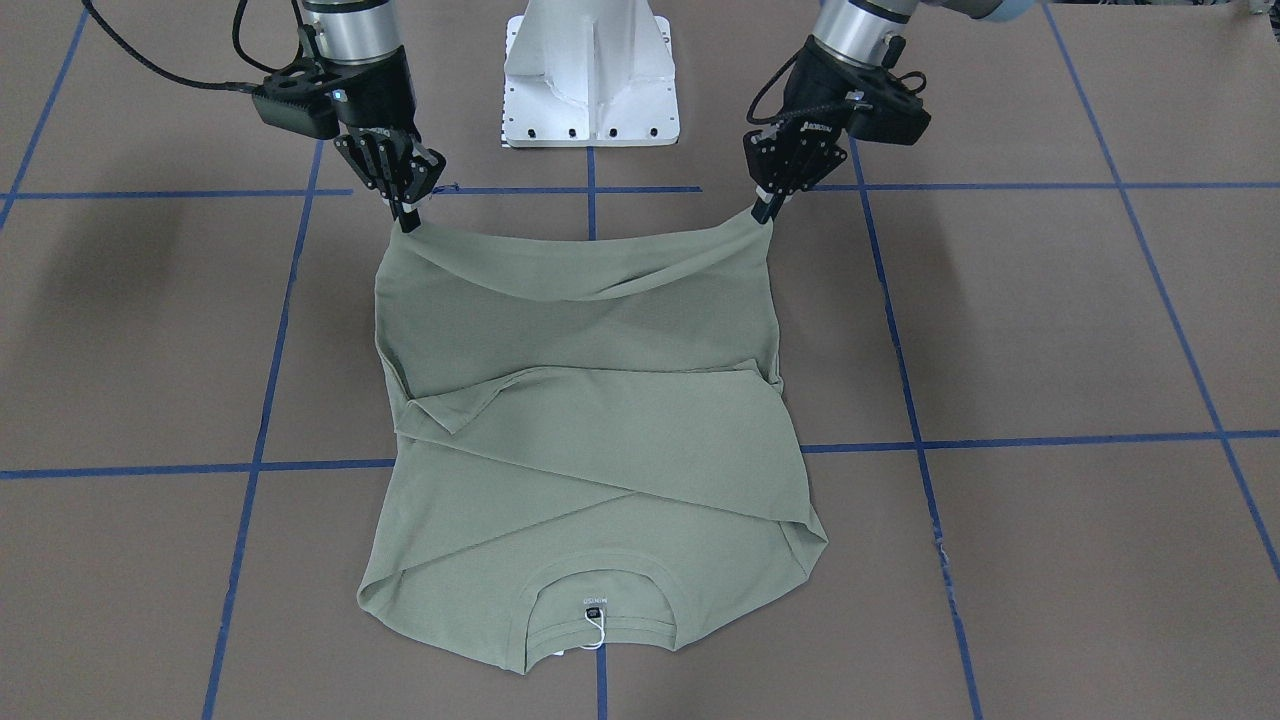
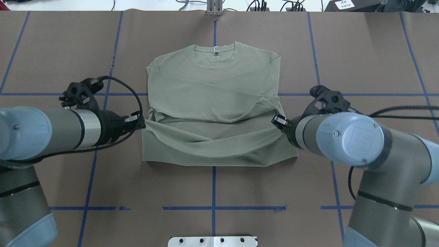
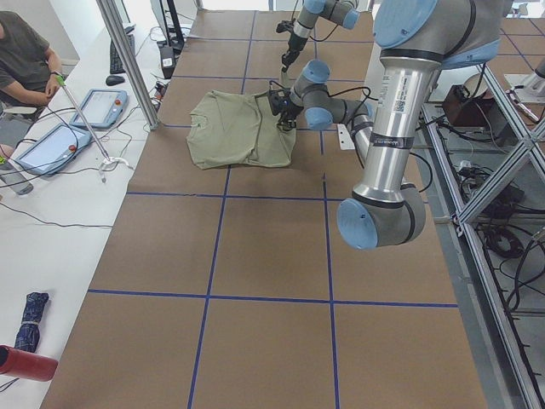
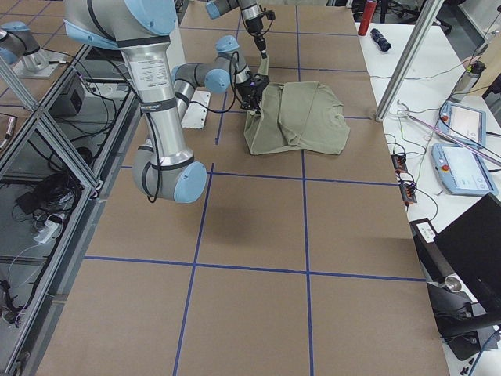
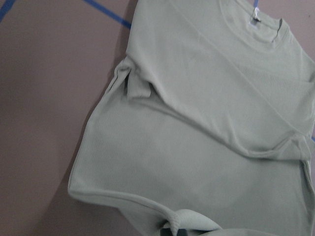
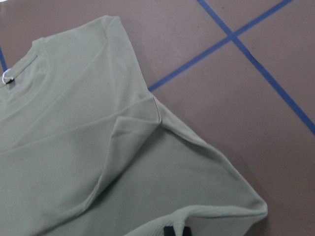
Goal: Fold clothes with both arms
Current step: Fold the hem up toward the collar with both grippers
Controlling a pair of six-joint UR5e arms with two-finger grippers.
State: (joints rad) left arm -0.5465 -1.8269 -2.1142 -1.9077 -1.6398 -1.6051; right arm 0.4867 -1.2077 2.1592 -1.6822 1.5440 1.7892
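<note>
Sage-green shirt (image 1: pixel 590 440) lies flat mid-table (image 1: pixel 1050 330), collar (image 1: pixel 600 590) at the end away from the robot, sleeves crossed over the chest; left gripper (image 1: pixel 768 208) and right gripper (image 1: pixel 407 215) each clenched on a hem corner, hem lifted and sagging between them.

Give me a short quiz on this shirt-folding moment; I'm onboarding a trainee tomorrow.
1. True or false: the left arm's fingers and the right arm's fingers each pinch a hem corner of the shirt.
2. The sleeves lie: A) folded across the body, B) spread sideways, C) off the table.
3. Fill in: the white hang tag sits at the ___.
Key: 1 true; 2 A; 3 collar.
</note>
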